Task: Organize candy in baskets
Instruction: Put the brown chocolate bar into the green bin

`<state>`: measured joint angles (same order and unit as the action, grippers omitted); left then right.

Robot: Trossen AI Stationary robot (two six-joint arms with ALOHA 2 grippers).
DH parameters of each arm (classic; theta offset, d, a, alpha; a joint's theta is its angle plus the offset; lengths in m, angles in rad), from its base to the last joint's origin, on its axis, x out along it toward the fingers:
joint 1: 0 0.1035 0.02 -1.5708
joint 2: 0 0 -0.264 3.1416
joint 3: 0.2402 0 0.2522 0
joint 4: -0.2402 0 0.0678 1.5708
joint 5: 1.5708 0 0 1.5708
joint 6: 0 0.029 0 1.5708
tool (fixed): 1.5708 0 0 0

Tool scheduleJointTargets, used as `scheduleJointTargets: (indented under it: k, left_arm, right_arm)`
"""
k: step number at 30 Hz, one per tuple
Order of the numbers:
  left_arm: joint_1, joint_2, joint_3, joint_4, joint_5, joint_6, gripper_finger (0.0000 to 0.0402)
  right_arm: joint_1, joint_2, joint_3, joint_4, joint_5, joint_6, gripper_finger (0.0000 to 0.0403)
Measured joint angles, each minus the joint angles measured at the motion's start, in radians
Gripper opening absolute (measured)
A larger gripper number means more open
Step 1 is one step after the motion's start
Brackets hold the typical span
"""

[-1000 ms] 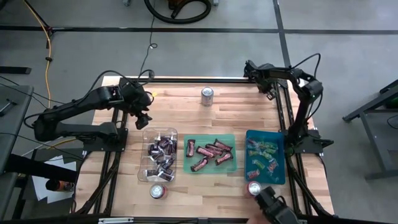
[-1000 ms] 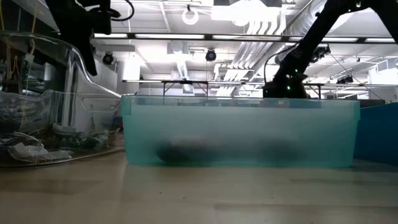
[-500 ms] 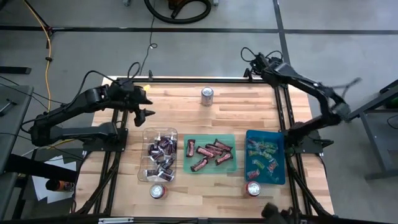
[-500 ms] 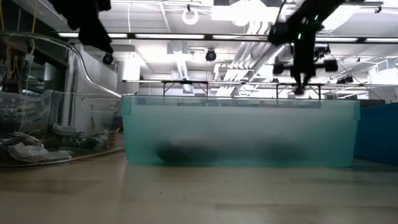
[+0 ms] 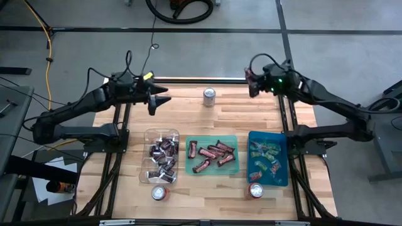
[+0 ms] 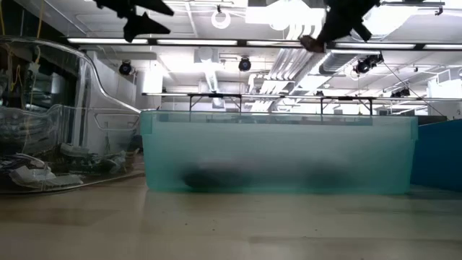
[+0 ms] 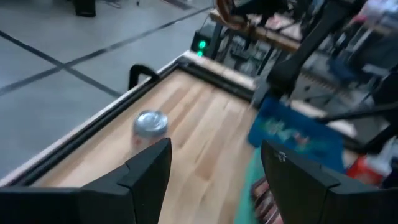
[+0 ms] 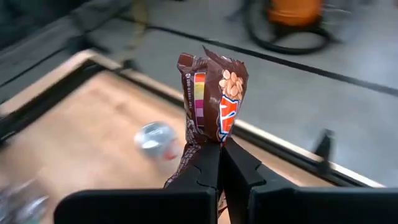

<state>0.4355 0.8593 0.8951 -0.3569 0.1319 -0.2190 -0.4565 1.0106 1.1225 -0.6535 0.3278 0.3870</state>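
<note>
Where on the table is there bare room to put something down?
Bare wood lies either side of the silver can along the far edge, above the three trays. The clear tray, green tray and teal-blue tray crowd the middle; red cans flank the near strip.

We count three baskets: clear [image 5: 162, 156], green [image 5: 213, 154], teal-blue [image 5: 268, 157]. Three drink cans [image 5: 209, 96]. Two grippers, left [image 5: 164, 100] and right [image 5: 251, 83]. Candy [image 5: 213, 151] too small to count exactly.
</note>
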Motion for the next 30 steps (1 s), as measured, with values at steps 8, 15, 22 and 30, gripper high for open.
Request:
scheduleJointTargets:
  k: [8,15,22,30]
  left_arm:
    - [-0.098,0.087,0.0,0.127,-0.036,-0.172,0.0235]
    - [-0.24,0.131,0.0,0.145,-0.201,-0.365,0.0235]
    - [-0.391,0.134,0.0,0.205,-0.381,-0.345,0.0235]
    - [-0.407,0.113,0.0,0.211,-0.404,-0.343,0.0235]
  right_arm:
    - [0.18,-0.071,0.0,-0.011,-0.107,-0.117,0.0]
    - [0.313,-0.081,0.0,-0.033,-0.223,-0.142,0.0]
    - [0.466,-0.042,-0.069,0.108,-0.233,-0.093,0.0]
    - [0.549,0.183,-0.207,0.513,-0.304,-0.01,0.0]
